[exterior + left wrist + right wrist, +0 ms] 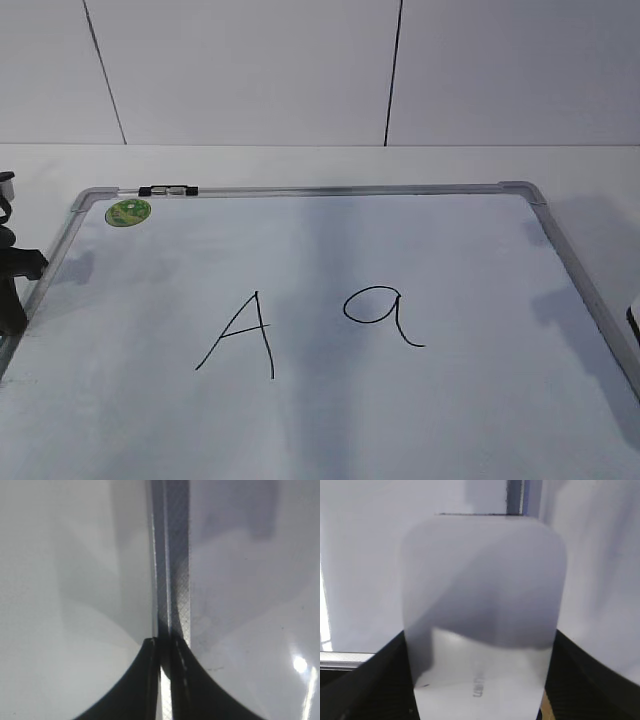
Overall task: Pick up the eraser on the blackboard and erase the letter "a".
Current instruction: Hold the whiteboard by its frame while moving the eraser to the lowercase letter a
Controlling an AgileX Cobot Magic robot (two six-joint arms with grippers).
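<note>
The blackboard [450, 260] is a white board with a grey frame, lying flat. The thin black letter "a" [380, 312] is drawn right of its middle. The eraser [485, 605], a flat white block with a small grey mark, fills the right wrist view. My right gripper [479, 680] is shut on it, with a black finger on each side. The right gripper is out of the exterior view; only a corner of the eraser shows at the right edge. My left gripper [165, 645] is shut, over the board's left frame strip [175, 555]; it also shows in the exterior view [12, 275].
A capital "A" [240, 335] is drawn left of the "a". A round green sticker [128, 211] sits in the board's far left corner. A small black and silver clip [168, 190] lies on the top frame. A white wall stands behind the table.
</note>
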